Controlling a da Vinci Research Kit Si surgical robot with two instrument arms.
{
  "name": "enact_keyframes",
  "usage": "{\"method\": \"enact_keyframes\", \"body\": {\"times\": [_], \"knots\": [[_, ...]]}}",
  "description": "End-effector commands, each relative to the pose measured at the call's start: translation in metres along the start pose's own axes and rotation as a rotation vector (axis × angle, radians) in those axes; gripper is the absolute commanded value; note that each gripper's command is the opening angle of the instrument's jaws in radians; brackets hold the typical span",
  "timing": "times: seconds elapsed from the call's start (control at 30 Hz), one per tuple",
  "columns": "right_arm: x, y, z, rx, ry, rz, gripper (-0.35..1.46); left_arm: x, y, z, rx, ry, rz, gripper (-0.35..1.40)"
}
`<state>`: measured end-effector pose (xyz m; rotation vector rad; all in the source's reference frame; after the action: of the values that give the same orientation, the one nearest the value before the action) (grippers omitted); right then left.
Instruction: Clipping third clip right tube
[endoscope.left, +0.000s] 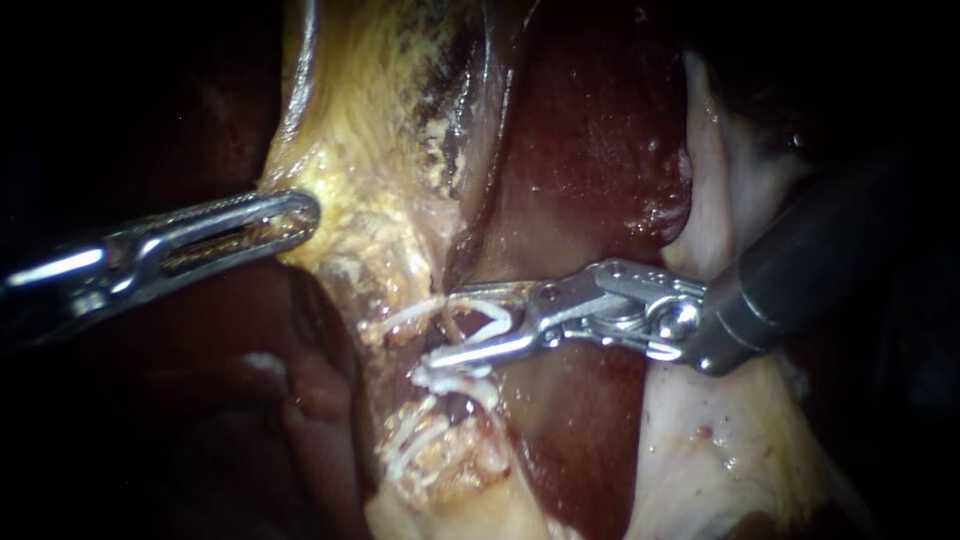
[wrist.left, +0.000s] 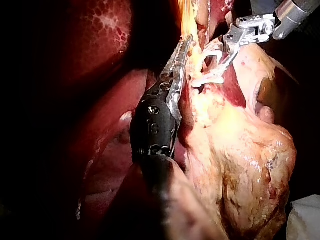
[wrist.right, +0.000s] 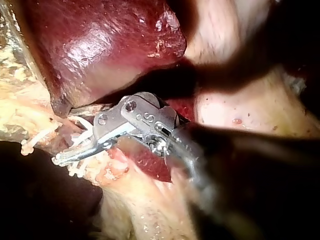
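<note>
In the endoscope view, the right instrument (endoscope.left: 445, 328) entered from 3 o'clock, its jaws spread yet grasping an open white clip (endoscope.left: 503, 318) from both sides. The tube (endoscope.left: 452, 338) lay at centre, between the legs of that clip. A closed clip (endoscope.left: 458, 382) sat on the tube just beside it, toward 6 o'clock. The left instrument (endoscope.left: 298, 213) entered from 9 o'clock, its jaws clenched on the edge of the yellow tissue (endoscope.left: 370, 140). Dark red liver (endoscope.left: 590, 150) lay behind, toward 1 o'clock.
</note>
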<state>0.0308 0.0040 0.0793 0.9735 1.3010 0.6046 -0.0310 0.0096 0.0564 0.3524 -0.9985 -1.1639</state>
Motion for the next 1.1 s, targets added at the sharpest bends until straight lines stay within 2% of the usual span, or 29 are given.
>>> {"method": "enact_keyframes", "body": {"times": [0.03,0.17,0.33,0.53,0.73,1.1], "knots": [[0.0,-0.0002,-0.0001,0.016,0.004,0.007,0.55,0.0001,0.0003,0.0001,0.003,0.001,0.0,-0.35],[0.0002,-0.0009,-0.0003,0.064,0.012,0.033,0.54,0.0,0.0012,0.0,0.006,0.003,0.0,-0.35],[0.0002,-0.0017,-0.0003,0.108,-0.002,0.064,0.51,0.0,0.0022,0.0,0.003,0.002,0.001,-0.35],[0.0004,-0.002,0.0008,0.159,0.006,0.089,0.47,0.0,0.0022,0.0002,0.002,0.001,0.001,-0.35],[0.0008,-0.0018,0.0015,0.154,0.015,0.108,0.44,0.0,0.0022,0.0002,0.002,0.001,0.001,-0.35],[0.0015,-0.0011,0.0009,0.132,0.028,0.155,0.2,0.0,0.0021,0.0002,0.001,0.001,0.001,-0.35]]}}
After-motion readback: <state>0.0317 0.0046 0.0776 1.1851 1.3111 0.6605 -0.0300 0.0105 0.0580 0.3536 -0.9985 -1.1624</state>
